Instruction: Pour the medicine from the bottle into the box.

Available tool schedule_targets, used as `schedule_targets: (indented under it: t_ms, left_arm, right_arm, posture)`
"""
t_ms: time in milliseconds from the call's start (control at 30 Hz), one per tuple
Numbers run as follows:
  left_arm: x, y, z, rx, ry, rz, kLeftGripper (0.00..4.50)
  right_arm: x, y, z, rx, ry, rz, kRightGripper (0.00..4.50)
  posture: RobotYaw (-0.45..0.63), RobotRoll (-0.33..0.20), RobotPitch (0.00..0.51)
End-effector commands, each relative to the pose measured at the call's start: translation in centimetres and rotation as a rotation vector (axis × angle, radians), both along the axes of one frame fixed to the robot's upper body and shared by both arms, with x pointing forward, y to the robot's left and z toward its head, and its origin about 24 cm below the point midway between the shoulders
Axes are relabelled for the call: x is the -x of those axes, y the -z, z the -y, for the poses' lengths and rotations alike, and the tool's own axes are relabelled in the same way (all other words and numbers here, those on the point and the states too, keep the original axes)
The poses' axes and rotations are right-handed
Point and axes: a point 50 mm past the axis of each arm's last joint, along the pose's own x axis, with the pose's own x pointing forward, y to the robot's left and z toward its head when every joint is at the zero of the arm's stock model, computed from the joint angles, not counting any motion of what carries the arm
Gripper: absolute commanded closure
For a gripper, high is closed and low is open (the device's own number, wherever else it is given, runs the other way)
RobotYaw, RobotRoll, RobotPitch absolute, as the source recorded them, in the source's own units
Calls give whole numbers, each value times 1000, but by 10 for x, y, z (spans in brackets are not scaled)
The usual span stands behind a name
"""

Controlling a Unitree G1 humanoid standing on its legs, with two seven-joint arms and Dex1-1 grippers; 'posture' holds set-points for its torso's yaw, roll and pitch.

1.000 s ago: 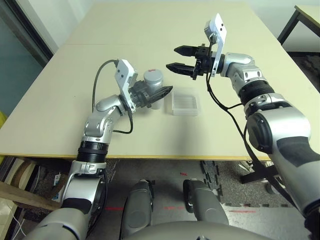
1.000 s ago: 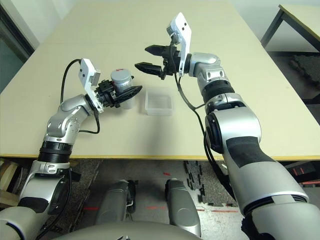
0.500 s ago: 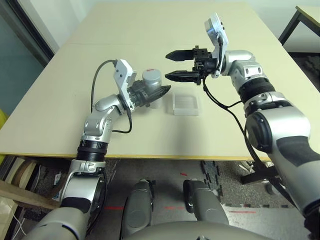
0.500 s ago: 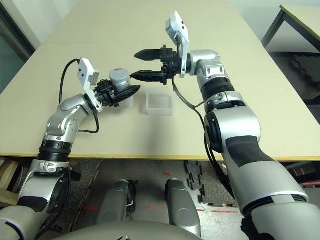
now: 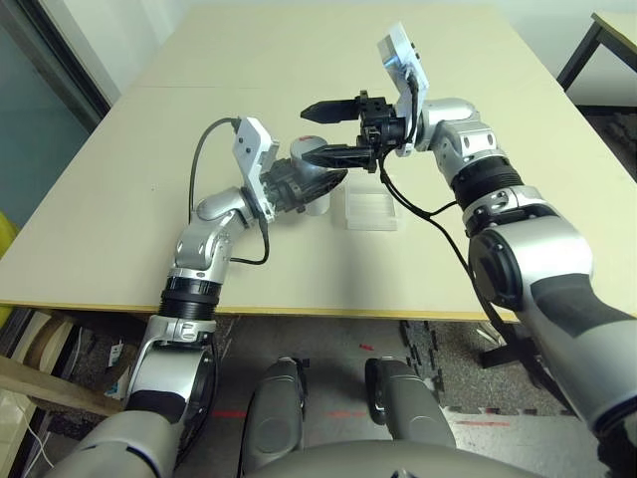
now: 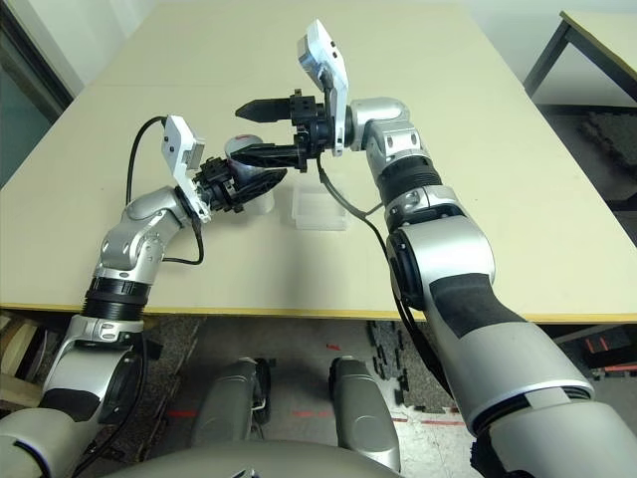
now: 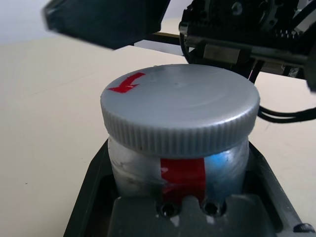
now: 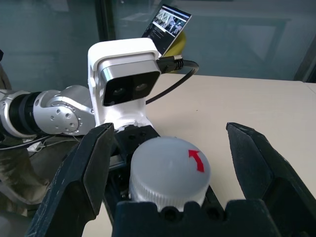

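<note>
Two jaws, one bottle [image 7: 180, 133], one box [image 5: 370, 210]

Materials and finishes — bottle, box, table, arms.
The bottle [image 7: 177, 148] is showing whitish plastic under a matt grey ribbed cap [image 7: 180, 111]; the box [image 5: 370, 210] is looking clear and glossy — the table [image 5: 119, 199] matt, the forearms brushed silver.

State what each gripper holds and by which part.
Left gripper clamps the small whitish pill bottle by its body, below the grey screw cap. Right gripper holds nothing; its jaws stand open above the cap.
</note>
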Motion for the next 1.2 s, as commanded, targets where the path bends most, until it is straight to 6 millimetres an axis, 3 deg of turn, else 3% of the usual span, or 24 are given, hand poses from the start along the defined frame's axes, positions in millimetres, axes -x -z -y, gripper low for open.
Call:
schedule_targets:
  t_ms: [33, 600, 1200]
  left_arm:
    - [0, -6, 5, -9, 17, 21, 1866]
    - [3, -6, 7, -3, 29, 20, 1866]
    - [2, -7, 7, -1, 28, 17, 1866]
  right_arm:
    - [0, 3, -3, 17, 7, 13, 0]
    - [-7, 11, 1, 42, 134, 27, 0]
    - [-16, 14, 41, 102, 286, 42, 0]
  posture:
    - [-58, 0, 121]
    - [-61, 0, 125]
    - [-69, 0, 127]
